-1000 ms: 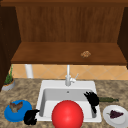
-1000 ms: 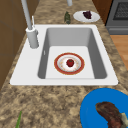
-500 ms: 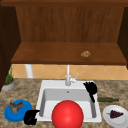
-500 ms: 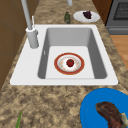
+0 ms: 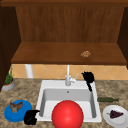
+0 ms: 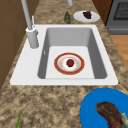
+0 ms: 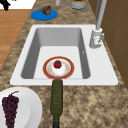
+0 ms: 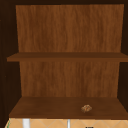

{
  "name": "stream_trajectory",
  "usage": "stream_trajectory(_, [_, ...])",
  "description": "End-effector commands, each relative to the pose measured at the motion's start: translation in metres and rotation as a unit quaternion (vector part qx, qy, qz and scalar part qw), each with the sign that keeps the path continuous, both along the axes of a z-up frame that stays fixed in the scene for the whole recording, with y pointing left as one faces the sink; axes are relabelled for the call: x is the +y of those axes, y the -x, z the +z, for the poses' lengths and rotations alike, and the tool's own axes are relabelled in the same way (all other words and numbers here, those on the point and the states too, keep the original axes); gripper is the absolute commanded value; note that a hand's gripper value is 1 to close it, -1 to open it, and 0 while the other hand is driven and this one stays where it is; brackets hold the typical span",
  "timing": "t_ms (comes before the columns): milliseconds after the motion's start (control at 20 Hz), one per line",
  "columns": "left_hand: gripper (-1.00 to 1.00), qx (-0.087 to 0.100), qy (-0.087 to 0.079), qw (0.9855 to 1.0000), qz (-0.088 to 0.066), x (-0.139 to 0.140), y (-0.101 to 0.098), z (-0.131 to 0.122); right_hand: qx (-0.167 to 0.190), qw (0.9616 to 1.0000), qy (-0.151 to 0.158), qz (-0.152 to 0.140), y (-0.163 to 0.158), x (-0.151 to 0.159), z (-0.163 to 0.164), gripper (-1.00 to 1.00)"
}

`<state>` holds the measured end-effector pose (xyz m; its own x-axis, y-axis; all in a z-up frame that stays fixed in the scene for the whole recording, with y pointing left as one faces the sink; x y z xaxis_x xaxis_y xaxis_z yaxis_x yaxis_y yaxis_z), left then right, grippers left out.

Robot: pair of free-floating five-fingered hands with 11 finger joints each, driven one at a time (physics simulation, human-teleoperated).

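Black right hand (image 5: 88, 77) hangs above the sink's (image 5: 45, 86) back right corner, just right of the faucet (image 5: 68, 78); fingers look loosely curled, holding nothing. Left hand (image 5: 31, 117) hovers, curled and empty, at the sink's front left corner, clear of the blue plate's (image 5: 11, 116) edge. Red-rimmed plate (image 6: 69, 63) with a strawberry (image 6: 70, 62) lies in the basin.

Front camera faces the sink (image 5: 67, 100) squarely, shelf (image 5: 67, 53) above. Left and right side cameras look along the tabletop (image 6: 50, 100) from opposite ends, close in, sharing the basin. Upper camera faces the shelves, sharing that lower shelf.
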<state>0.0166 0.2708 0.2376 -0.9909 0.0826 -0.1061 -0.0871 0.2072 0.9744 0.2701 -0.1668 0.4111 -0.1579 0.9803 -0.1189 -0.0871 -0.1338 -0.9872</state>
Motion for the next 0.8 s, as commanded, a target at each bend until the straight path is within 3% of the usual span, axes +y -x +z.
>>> stream_trajectory(0, [0.00,0.000,0.000,1.0000,0.000,0.000,0.000,0.000,0.000,0.9998,0.001,-0.019,-0.029,0.010,0.014,-1.00])
stream_trajectory(450, [0.00,0.000,0.000,1.0000,0.000,0.000,0.000,0.000,0.022,0.9994,-0.024,-0.008,-0.104,0.045,0.003,-1.00])
stream_trajectory(750, [0.00,0.000,0.000,1.0000,0.000,0.000,0.000,0.000,0.028,0.9996,-0.002,-0.005,-0.149,0.046,-0.039,-1.00])
